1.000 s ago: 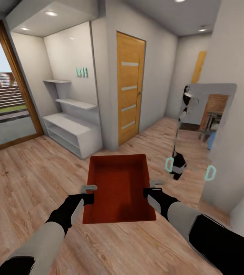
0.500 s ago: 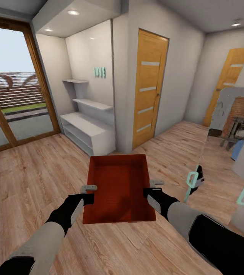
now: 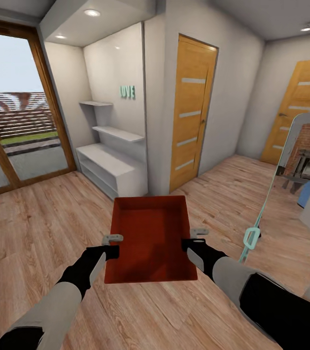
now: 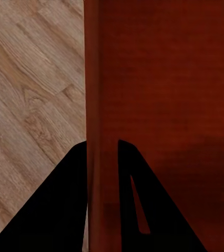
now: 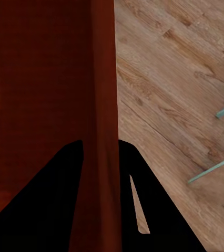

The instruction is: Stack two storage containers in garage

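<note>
Swung slightly since 0.5 s ago: whole view shifted, mirror (image 3: 291,184) at R now slid further off to the side, second wooden door (image 3: 298,109) showing more fully; bin and arms unchanged rel. to camera. L to R across rm: glazed patio doors (image 3: 14,112) w/ terrace beyond, white alcove w/ shelves (image 3: 111,133) and low cabinet (image 3: 111,170), teal "LOVE" letters (image 3: 127,92) on its back wall, light wooden door w/ four frosted strips (image 3: 191,112), then far door, then mirror panel w/ teal handles reflecting red brick. Underfoot: light wood plank flooring (image 3: 28,228), not concrete. Orange-red storage container (image 3: 150,238) held off floor, centred in front of trunk betw. both arms, open top up, level, long axis pointing straight ahead away from robot, short walls near and far. Left gripper (image 3: 112,246) clamped on L long wall: in left wrist view, rim (image 4: 99,105) sandwiched betw. the two dark fingers (image 4: 64,210), one outside, one inside bin. Right gripper (image 3: 190,244) likewise pinching R long wall; right wrist view shows fingers (image 5: 143,205) astride rim (image 5: 102,94), planks beyond.
</note>
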Motion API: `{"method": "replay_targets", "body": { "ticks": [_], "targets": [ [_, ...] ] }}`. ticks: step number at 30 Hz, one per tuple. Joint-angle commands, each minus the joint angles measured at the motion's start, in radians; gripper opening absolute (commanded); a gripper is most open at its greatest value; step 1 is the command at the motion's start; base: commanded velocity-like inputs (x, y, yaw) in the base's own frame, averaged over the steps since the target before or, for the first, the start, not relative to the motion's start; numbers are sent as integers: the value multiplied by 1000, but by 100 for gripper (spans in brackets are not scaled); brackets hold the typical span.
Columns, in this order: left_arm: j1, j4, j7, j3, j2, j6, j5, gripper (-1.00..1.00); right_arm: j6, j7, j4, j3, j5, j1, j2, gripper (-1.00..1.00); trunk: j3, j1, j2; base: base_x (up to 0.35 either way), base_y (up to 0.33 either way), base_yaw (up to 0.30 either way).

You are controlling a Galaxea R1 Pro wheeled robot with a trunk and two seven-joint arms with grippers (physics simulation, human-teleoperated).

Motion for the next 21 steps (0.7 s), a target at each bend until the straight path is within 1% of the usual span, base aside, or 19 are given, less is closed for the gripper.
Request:
{"method": "replay_targets", "body": {
  "ticks": [1,21],
  "targets": [
    [0,1,9,-8,6,5,23,-100,-41,-3,-7,-2,5,-1,-17,-100,-2,1,-2,5,0,0],
    [0,-1,12,-8,6,5,23,-100,-41,-3,-6,-4,5,-1,-18,-100,-2,1,-2,0,0,0]
  ]
}}
